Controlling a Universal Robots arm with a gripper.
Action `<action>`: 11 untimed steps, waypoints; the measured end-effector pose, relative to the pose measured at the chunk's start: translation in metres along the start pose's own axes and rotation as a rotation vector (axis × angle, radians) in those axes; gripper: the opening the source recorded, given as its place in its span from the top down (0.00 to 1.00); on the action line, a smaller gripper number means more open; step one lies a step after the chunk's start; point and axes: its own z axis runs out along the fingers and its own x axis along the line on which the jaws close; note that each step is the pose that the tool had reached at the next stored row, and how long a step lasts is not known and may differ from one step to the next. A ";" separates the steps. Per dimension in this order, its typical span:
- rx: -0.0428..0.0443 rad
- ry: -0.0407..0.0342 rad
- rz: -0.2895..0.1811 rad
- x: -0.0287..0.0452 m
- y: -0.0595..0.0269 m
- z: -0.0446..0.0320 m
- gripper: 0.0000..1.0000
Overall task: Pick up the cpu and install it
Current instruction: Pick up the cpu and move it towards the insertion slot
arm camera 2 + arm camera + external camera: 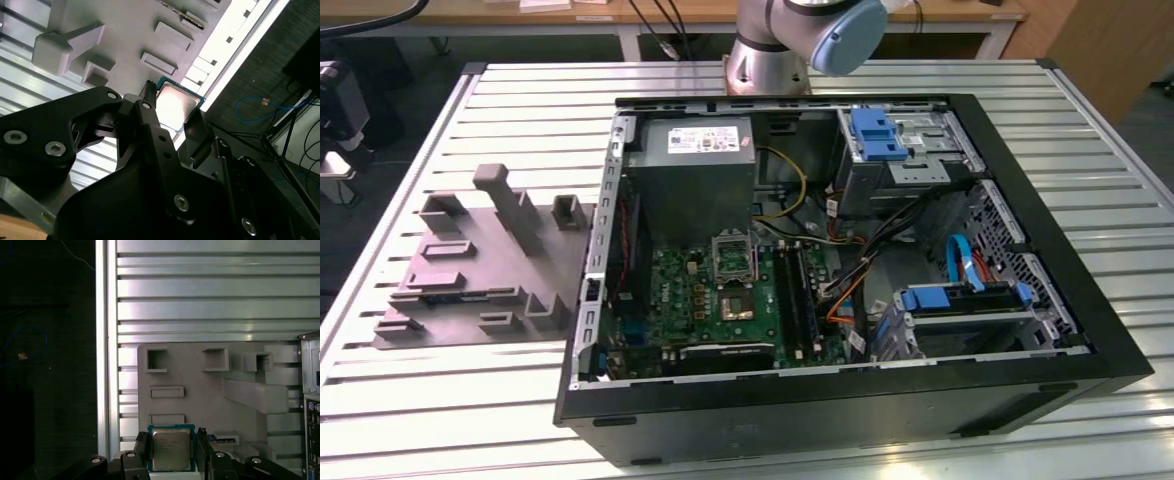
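Note:
The cpu [171,450] is a small flat square with a pale silver top and a green rim. It sits between the two black fingers of my gripper [172,441], which is shut on its opposite edges. The second wrist view shows the same grip: the cpu [176,102] is clamped in the gripper [172,107]. The chip hangs well above the grey moulded tray [200,400], over the tray's edge nearest the table rim. In the exterior view the metal-framed socket [732,257] lies on the green motherboard [707,310] inside the open computer case [1067,330].
The grey tray [467,270] with upright blocks lies on the slatted table at the exterior view's left of the case. A grey power supply box [694,170], cables and blue drive brackets [961,295] crowd the case. The arm's base [781,40] stands behind it. The table edge [102,340] borders dark floor.

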 end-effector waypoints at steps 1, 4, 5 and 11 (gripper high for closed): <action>-0.0001 -0.0001 0.000 0.0000 0.0000 0.0000 0.53; 0.0000 0.0000 0.000 0.0000 0.0001 -0.0009 0.53; 0.0001 0.0000 0.000 0.0000 0.0001 -0.0010 0.53; 0.0007 -0.0001 0.000 0.0000 0.0005 -0.0022 0.53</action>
